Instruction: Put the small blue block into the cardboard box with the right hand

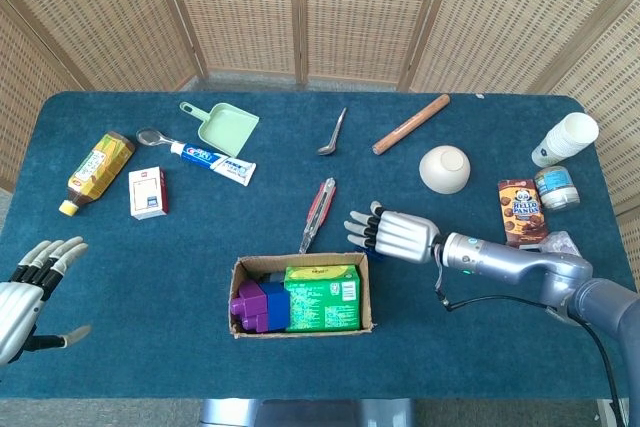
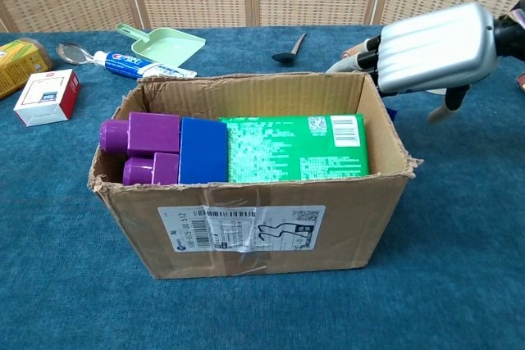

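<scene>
My right hand [image 1: 395, 235] hovers palm down, fingers spread and pointing left, just past the far right corner of the cardboard box [image 1: 300, 331]. It covers the small blue block, of which only a sliver [image 2: 391, 112] shows beside the box corner in the chest view. I cannot see any finger closed on it. In the chest view the right hand [image 2: 426, 48] hangs above the box's [image 2: 246, 227] far right rim. The box holds a green carton [image 1: 322, 297], purple blocks [image 1: 247, 305] and a larger blue block [image 1: 277, 305]. My left hand [image 1: 25, 292] is open at the table's near left.
Red tongs [image 1: 317, 213] lie just left of the right hand. A white bowl [image 1: 444, 168], a rolling pin [image 1: 411, 124] and a cookie box [image 1: 520, 210] are behind and right of it. Toothpaste [image 1: 213, 160], a dustpan [image 1: 225, 128] and a bottle [image 1: 97, 169] lie far left.
</scene>
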